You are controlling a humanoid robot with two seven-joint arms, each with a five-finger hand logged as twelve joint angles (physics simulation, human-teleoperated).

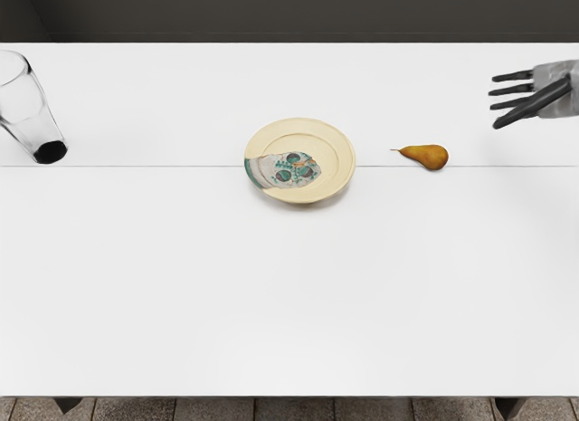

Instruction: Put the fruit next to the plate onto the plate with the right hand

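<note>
**While pear (pixel 425 156) lies beside plate (pixel 342 154), right hand (pixel 534 91) hangs open off to the side**

As only the head view is to hand, all notes come from it.

Plate: cream rim, green and blue pattern in its well. Sits flat on the white table (pixel 289 303), about mid-picture.

Pear: to the plate's right, near it but apart from the rim, with bare tabletop between them. Lies on its side on the table, not on the plate. Thin stem points toward the plate, fat end away from it. Skin yellow-brown. Nothing touches it.

Right hand: farther to the plate's right than the pear, and farther back, at the picture's right edge. Arm enters from that edge; only a grey wrist (pixel 556 77) shows. Dark fingers (pixel 511 77) are spread apart and stretched out toward the plate's side, holding nothing. Well apart from the pear. Cannot tell whether the hand hangs above the tabletop or touches it.

Glass (pixel 27 104): clear, dark base, well to the plate's left, partly cut off by the picture's left edge.

Seam (pixel 136 166): thin line across the table, level with the plate.
</note>
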